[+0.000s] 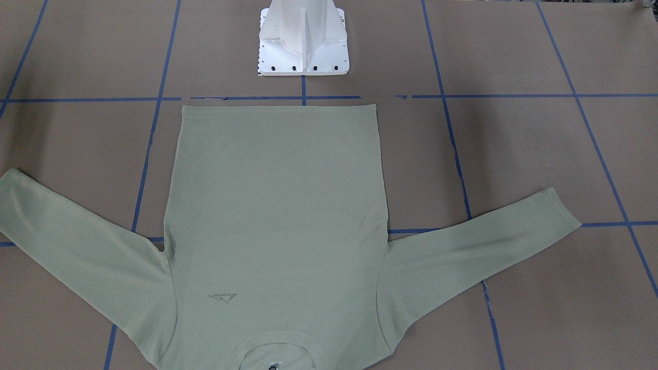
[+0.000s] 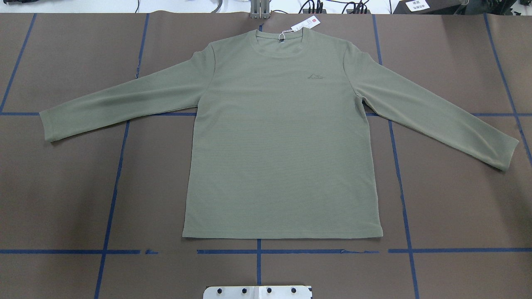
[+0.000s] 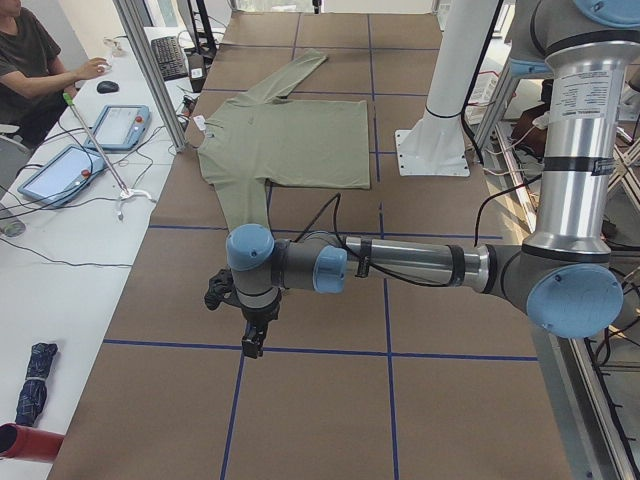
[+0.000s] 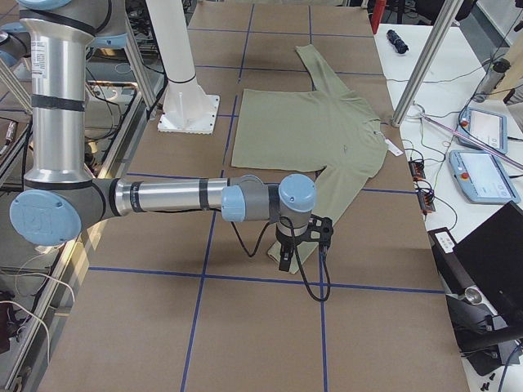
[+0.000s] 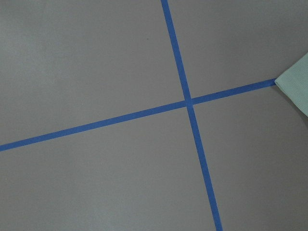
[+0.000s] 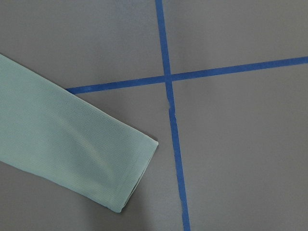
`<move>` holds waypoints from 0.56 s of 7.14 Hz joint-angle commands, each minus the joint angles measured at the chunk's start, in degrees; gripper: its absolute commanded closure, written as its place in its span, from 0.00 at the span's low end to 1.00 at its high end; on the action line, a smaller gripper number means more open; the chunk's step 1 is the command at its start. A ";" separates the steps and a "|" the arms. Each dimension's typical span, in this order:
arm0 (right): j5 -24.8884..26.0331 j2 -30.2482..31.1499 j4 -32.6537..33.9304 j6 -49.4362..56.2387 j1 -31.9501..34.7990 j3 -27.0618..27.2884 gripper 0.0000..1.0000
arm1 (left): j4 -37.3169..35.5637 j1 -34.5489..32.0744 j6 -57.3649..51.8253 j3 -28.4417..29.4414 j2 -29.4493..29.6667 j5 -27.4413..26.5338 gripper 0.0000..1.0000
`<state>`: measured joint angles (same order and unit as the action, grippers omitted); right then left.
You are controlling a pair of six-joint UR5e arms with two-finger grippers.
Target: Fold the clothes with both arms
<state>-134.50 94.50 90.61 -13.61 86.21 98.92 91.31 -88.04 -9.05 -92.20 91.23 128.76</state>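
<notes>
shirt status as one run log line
shirt: flat, unfolded, sleeves spread | left gripper: off shirt, state unclear | right gripper: off shirt, state unclear

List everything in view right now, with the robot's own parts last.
shirt: one, sage green, flat at table centre, sleeves spread, collar away from the robot.
hang tag: one, white with red mark, at the collar.
tape lines: several, blue, gridding the brown table.
pedestal base: one, white, near the hem.
operator: one, dark top, seated at the side desk.
tablets: two, blue-grey, on that desk.
left arm: one, grey with blue caps, low over the table near a cuff.
right arm: same, opposite side.
left end effector, right end effector: black, pointing down; open or shut unclear.
</notes>
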 commanded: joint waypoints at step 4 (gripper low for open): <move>-1.64 -2.37 -2.44 -1.07 -4.98 0.66 0.00 | 0.62 0.07 -0.44 -1.39 1.66 1.57 0.00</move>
<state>-135.83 93.48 89.88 -14.33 83.52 99.15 91.82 -87.99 -9.48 -92.63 91.89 129.23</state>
